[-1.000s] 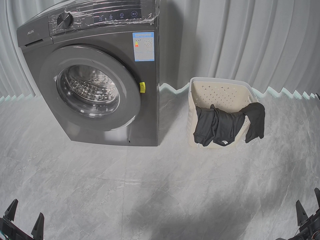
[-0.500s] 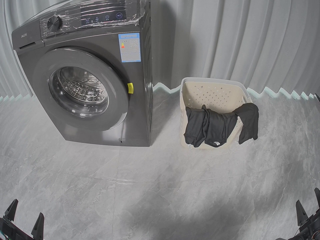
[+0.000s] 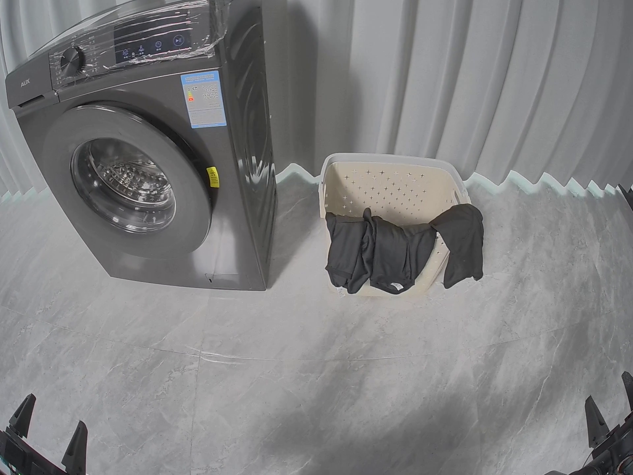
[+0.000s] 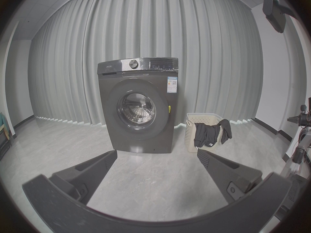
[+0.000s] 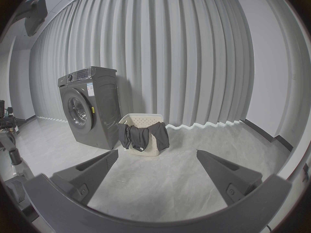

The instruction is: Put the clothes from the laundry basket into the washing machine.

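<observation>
A dark grey washing machine (image 3: 145, 146) stands on the floor at the left, its round door (image 3: 125, 183) shut. To its right is a cream laundry basket (image 3: 389, 186) with dark clothes (image 3: 382, 249) draped over its front rim and right side. The same washing machine (image 4: 139, 104), basket (image 4: 202, 118) and clothes (image 4: 210, 134) show far ahead in the left wrist view. My left gripper (image 3: 46, 430) hangs low at the bottom left corner, open and empty. My right gripper (image 3: 610, 407) is at the bottom right corner, open and empty, with the basket (image 5: 142, 122) in its wrist view.
A pale pleated curtain (image 3: 461, 67) runs behind everything. Grey marble-look floor tiles (image 3: 316, 377) stretch between me and the machine. White walls (image 5: 272, 68) close the room on the right.
The whole head picture has shifted left, so the camera has moved right with me; machine and basket sit further left in view. Both grippers keep their places in the corners.
</observation>
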{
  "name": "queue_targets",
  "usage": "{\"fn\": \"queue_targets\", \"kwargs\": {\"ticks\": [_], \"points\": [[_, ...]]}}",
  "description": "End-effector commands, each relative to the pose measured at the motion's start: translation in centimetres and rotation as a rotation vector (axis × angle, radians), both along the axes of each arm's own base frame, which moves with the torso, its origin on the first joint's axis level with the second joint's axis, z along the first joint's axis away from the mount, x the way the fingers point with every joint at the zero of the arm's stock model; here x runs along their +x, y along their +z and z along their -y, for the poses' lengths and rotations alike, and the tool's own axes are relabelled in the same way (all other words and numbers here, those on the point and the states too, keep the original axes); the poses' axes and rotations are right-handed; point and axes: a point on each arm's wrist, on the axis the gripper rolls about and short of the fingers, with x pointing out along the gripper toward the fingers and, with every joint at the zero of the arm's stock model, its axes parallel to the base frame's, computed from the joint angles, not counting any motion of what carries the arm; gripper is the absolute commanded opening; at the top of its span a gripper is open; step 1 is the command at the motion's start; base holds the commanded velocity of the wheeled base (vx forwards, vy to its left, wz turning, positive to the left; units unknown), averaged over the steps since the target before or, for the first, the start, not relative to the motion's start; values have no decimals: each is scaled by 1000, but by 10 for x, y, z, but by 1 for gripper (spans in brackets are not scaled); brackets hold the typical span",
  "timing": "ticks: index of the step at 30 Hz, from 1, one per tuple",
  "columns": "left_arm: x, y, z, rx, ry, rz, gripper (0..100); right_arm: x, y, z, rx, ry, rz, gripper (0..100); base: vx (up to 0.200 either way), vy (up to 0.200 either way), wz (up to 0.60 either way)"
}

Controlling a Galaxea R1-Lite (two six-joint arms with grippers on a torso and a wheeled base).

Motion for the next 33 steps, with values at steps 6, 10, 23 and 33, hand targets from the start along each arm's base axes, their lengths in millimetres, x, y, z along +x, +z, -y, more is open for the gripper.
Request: {"fn": "queue_targets", "kwargs": {"ticks": [6,10,23,33], "points": [[0,-5,0,-3,0,2,100,1,-5,0,1,1,-12,100,0,0,0],[0,-5,0,-6,1,2,100,1,-5,0,1,1,-12,100,0,0,0],[0,-4,0,-10,3,4,100,1,-5,0,1,-2,-12,100,200,0,0],[0,-5,0,-5,3,2,100,1,-5,0,3,-2,-12,100,40,0,0]]}}
